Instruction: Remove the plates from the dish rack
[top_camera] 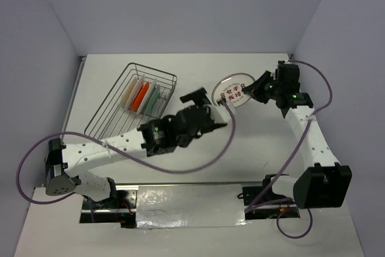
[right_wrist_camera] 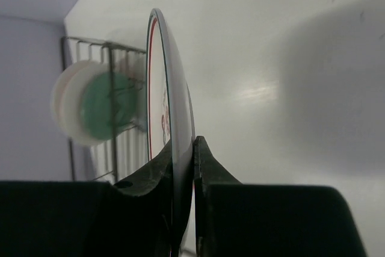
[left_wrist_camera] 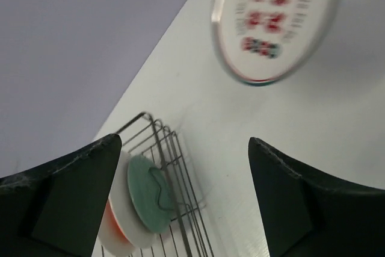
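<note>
Right gripper [right_wrist_camera: 194, 148] pinched the red-patterned plate [top_camera: 233, 93] by its rim, upper centre. Left gripper [left_wrist_camera: 183, 142] reached in from lower left, wide open, empty. Other plates [top_camera: 143, 94] stood upright in the dish rack [top_camera: 111, 115], upper left.

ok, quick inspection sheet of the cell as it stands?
Surface: white table, no spills seen.
Job's things: dish rack far left, with cream, orange, white and teal plates upright in it; red-patterned plate outside the rack.
Clutter: nothing seen.
Grippers: left gripper open, empty; right gripper shut on the red-patterned plate's rim.
Cables: purple cables loop across the table from both arms.
Surroundings: plain pale walls on three sides.
</note>
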Tool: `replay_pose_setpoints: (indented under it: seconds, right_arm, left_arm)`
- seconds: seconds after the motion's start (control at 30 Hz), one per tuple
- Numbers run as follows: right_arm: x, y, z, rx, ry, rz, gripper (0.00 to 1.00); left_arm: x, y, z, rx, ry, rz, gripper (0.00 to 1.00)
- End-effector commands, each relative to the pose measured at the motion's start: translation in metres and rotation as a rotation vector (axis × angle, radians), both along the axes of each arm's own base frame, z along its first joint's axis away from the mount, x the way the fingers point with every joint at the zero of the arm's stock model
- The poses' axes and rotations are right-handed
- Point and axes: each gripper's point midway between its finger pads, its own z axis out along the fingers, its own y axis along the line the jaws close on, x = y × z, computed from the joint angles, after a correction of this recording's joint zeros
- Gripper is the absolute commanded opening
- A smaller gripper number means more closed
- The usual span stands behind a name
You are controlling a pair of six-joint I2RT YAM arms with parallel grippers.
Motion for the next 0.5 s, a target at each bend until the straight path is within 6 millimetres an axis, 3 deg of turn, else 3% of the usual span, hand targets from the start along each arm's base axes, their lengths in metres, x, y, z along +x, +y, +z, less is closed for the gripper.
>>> replay_pose_setpoints:
  seconds: [0.0,0.03,0.07,0.1,0.13,0.17,0.23,0.27,0.33,0.47]
  right_arm:
    - [0.06,-0.027,-0.022,-0.141,-0.213,0.003,0.0]
    - [0.07,-0.033,-0.034,-0.126,-0.206,-0.004,0.0]
    - [0.079,-0.033,-0.044,-0.104,-0.202,0.006,0.0]
    - [0.096,-0.031,-0.065,-0.05,-0.183,0.022,0.0]
    - [0.104,-0.032,-0.075,-0.029,-0.174,0.027,0.0]
    - [0.113,-0.036,-0.082,-0.016,-0.168,0.022,0.0]
    - [0.131,-0.043,-0.11,-0.041,-0.098,-0.001,0.0]
    - [0.131,-0.046,-0.125,-0.061,-0.048,0.001,0.04]
    - [0.149,-0.055,-0.147,-0.091,0.003,-0.006,0.1]
    - [0.148,-0.07,-0.183,-0.154,0.212,-0.028,0.62]
  left_arm:
    - [0.033,0.059,0.01,-0.256,0.213,0.282,0.99]
    - [0.04,0.066,0.022,-0.383,0.272,0.337,1.0]
    - [0.053,0.092,0.013,-0.373,0.32,0.429,1.0]
    - [0.059,0.103,0.015,-0.399,0.35,0.473,0.99]
    - [0.063,0.106,0.032,-0.473,0.378,0.49,1.0]
    - [0.068,0.124,0.022,-0.429,0.412,0.562,0.99]
    - [0.073,0.139,0.038,-0.451,0.407,0.615,1.0]
    - [0.073,0.148,0.027,-0.405,0.439,0.655,1.0]
    - [0.078,0.156,0.025,-0.421,0.492,0.663,1.0]
    - [0.081,0.162,-0.002,-0.387,0.555,0.647,1.0]
